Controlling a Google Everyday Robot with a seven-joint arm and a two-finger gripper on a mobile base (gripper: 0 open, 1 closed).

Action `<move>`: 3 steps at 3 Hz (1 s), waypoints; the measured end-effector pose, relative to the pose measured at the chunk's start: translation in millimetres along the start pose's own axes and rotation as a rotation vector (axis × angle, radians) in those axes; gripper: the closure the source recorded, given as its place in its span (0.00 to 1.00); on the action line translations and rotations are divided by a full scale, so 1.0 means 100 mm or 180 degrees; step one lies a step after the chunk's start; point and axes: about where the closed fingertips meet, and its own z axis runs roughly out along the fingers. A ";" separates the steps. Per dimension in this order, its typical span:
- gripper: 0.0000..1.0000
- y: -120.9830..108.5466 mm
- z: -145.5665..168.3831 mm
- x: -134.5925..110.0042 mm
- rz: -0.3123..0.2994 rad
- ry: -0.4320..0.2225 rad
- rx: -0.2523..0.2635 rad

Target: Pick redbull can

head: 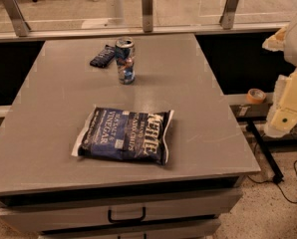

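Three things sit on the grey rectangular surface (198, 108). Toward the far side, a little left of the middle, the slim blue-and-silver metal redbull can (125, 60) stands upright with its silver top showing and a red mark on its side; its lettering is too small to read. Just beside it, on its far left and close enough that I cannot tell whether they touch, lies a small flat dark blue snack packet (102, 56), its print also unreadable. Well apart from both, on the near half of the surface, a large dark blue foil chip bag (123, 135) lies flat, its writing turned sideways: the big white brand word reads "Kettle", with "Salt & Vinegar" toward its left end and "Chips" between them. The cream-coloured claw (284, 114) hangs off the right edge of the surface, low beside the right side and well away from the can; it is wide open, and it holds nothing that can be seen. An orange roll of tape (256, 95) rests on a ledge just left of it. Below the near edge is a grey drawer (188, 208) with a black handle (126, 216).
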 end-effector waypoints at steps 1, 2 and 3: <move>0.00 0.00 0.00 0.00 0.0000 -0.0001 0.0001; 0.00 -0.07 0.05 -0.17 0.0089 -0.0363 -0.0029; 0.00 -0.30 0.08 -0.60 0.0290 -0.1094 0.0008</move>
